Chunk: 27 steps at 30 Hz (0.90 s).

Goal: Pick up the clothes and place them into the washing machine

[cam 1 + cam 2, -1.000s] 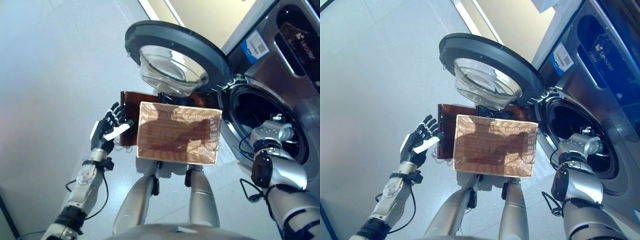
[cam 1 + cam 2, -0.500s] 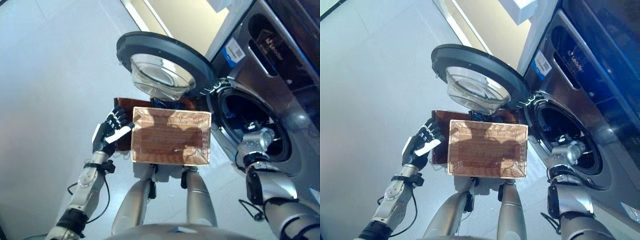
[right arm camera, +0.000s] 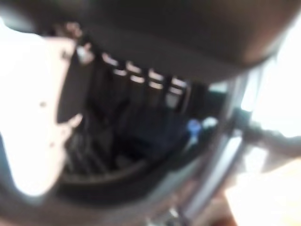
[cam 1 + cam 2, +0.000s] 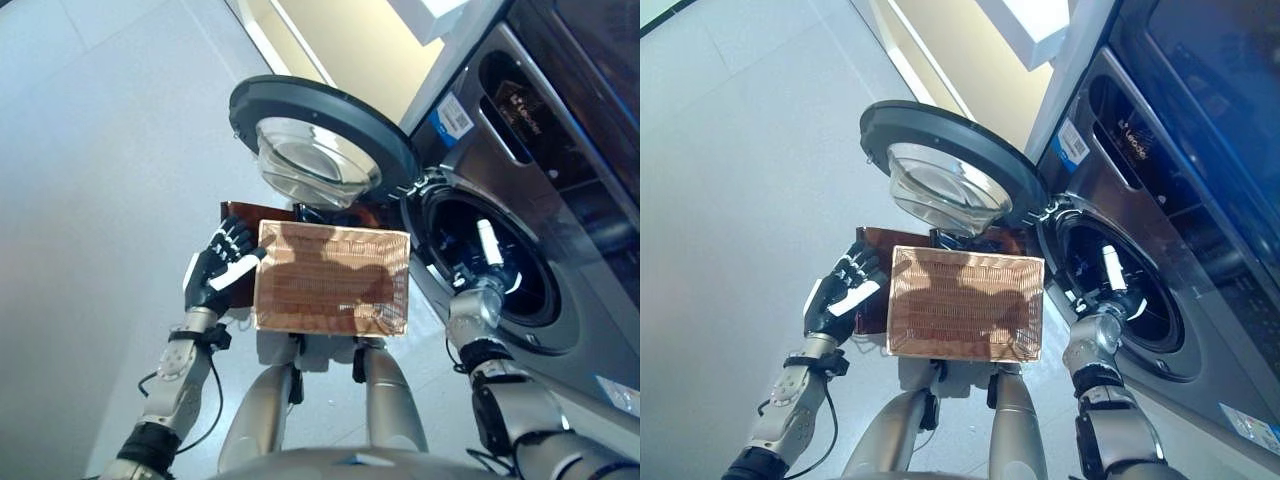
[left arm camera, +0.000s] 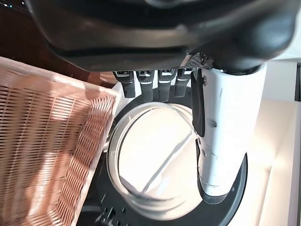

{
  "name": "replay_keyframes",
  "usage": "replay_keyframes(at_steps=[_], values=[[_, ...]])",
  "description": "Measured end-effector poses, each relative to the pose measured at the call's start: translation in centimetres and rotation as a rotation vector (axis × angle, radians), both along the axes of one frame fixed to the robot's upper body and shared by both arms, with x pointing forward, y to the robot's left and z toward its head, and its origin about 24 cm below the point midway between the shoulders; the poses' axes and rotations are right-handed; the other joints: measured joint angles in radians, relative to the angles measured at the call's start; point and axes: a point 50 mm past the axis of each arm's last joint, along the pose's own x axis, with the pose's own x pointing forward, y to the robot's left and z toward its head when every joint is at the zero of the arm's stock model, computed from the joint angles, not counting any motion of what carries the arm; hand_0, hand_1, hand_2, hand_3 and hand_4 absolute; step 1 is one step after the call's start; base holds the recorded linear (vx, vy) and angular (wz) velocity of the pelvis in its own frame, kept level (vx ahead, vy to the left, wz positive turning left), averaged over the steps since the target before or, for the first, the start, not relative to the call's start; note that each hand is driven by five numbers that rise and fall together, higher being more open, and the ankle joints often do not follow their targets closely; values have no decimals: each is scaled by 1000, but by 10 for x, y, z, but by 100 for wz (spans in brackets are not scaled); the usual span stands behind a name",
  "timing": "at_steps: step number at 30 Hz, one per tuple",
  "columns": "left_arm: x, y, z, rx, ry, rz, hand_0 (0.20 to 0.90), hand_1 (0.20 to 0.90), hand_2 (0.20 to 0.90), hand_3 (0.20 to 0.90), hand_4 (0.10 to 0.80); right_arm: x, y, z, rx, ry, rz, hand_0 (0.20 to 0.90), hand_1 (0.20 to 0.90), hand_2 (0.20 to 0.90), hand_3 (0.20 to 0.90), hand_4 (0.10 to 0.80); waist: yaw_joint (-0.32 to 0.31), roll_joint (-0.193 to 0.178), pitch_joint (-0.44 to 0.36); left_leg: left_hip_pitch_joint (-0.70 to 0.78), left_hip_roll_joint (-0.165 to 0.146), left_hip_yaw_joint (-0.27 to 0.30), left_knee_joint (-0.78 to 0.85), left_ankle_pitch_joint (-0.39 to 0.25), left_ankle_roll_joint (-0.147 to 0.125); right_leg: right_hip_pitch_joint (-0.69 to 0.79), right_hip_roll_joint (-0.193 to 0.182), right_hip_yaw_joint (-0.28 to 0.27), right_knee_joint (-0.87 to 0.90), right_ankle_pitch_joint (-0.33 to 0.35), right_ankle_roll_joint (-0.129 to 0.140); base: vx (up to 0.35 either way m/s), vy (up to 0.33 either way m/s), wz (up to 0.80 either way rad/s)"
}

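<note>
The wicker basket (image 4: 330, 285) rests on the low dark brown box (image 4: 238, 214) and its woven bottom shows bare. The washing machine (image 4: 570, 200) stands at the right with its round door (image 4: 320, 140) swung open. My right hand (image 4: 487, 245) reaches into the drum opening (image 4: 525, 280), its white-covered thumb pointing inward. In the right wrist view its fingers (image 3: 141, 82) look straight, and a dark blue cloth (image 3: 160, 134) lies in the drum just past them. My left hand (image 4: 212, 275) is open and empty beside the basket's left edge, with straight fingers (image 5: 146, 82).
The open door's glass bowl (image 4: 318, 165) hangs just over the basket's far edge and shows in the left wrist view (image 5: 155, 155). Grey floor (image 4: 90, 200) spreads to the left. A pale wall (image 4: 350, 50) stands behind the machine.
The camera has shifted toward the machine. My right hand has drawn back toward the drum's rim, so its white thumb now shows inside. The left hand and basket keep their places.
</note>
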Motion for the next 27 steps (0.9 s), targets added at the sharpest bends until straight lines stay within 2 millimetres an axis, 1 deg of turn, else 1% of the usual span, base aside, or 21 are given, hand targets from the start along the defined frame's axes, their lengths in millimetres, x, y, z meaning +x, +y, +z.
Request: replay_keyframes(at_steps=[2,4,5,7,9,10,11,16,18,19,21,23,26,27], values=[[0,2,-1,-3,3,15,900,900,900,900,800,-2,6,-4,-54,28,54,900,900,900,900,800,1,-3,-2,3,2,1,6,-1,-1,7,2,-1,-2,1,-1,9,5,-2],[-3,5,-4,1,16,30,900,900,900,900,800,-10,15,-11,-110,66,123,900,900,900,900,800,1,-12,-15,15,7,3,6,-7,-7,20,7,-1,-10,2,-3,30,9,-5],[-4,6,-5,1,19,35,900,900,900,900,800,-9,18,-10,-128,62,143,900,900,900,900,800,2,-14,-16,18,8,3,6,-8,-9,26,8,-1,-14,2,-3,34,-3,-2],[-7,7,-8,9,33,40,900,900,900,900,800,-18,28,-17,-187,96,218,900,900,900,900,800,-1,-25,-26,37,11,5,6,-12,-10,46,12,1,-19,1,-4,72,-6,-8],[-10,7,-12,31,52,38,900,900,900,900,800,-26,34,-22,-226,114,273,900,900,900,900,800,2,-34,-35,66,13,7,0,-16,-11,79,14,0,-36,1,-3,86,-6,-8],[-12,9,-16,42,69,41,900,900,900,900,800,-33,35,-29,-240,140,294,900,900,900,900,800,-1,-41,-52,72,15,8,-4,-18,-13,86,16,0,-45,1,-2,76,-3,-3],[-14,10,-18,45,82,47,900,900,900,900,800,-36,37,-32,-257,161,317,900,900,900,900,800,2,-49,-63,85,17,9,-16,-18,-13,97,18,0,-56,6,-2,75,0,-2],[-23,13,-30,63,137,65,900,900,900,900,800,-54,38,-45,-357,247,399,900,900,900,900,800,0,-60,-78,153,22,9,-44,-18,-14,177,25,-7,-108,17,-1,109,-2,2],[-28,15,-40,81,184,73,900,900,900,900,800,-64,38,-53,-409,294,475,900,900,900,900,800,2,-61,-78,215,26,5,-70,-19,-15,245,32,-13,-144,20,0,123,13,-1],[-33,17,-43,90,203,77,900,900,900,900,800,-69,40,-57,-429,312,510,900,900,900,900,800,3,-64,-82,245,29,6,-78,-24,-21,278,34,-15,-158,19,-1,123,18,0],[-39,18,-49,102,225,79,900,900,900,900,800,-74,40,-59,-443,324,538,900,900,900,900,800,4,-66,-100,264,30,5,-94,-24,-21,293,38,-15,-171,19,-1,111,8,1],[-47,20,-62,134,292,82,900,900,900,900,800,-80,39,-64,-470,362,587,900,900,900,900,800,3,-65,-102,315,30,5,-106,-24,-21,357,41,-16,-205,26,2,95,3,-4],[-55,22,-70,156,335,86,900,900,900,900,800,-90,39,-70,-503,405,636,900,900,900,900,800,5,-71,-113,373,32,7,-122,-31,-27,421,44,-16,-241,28,5,99,-1,-9],[-58,23,-74,178,361,80,900,900,900,900,800,-92,37,-71,-542,425,660,900,900,900,900,800,7,-71,-116,388,31,6,-122,-32,-26,444,44,-16,-253,32,5,87,2,-7]])
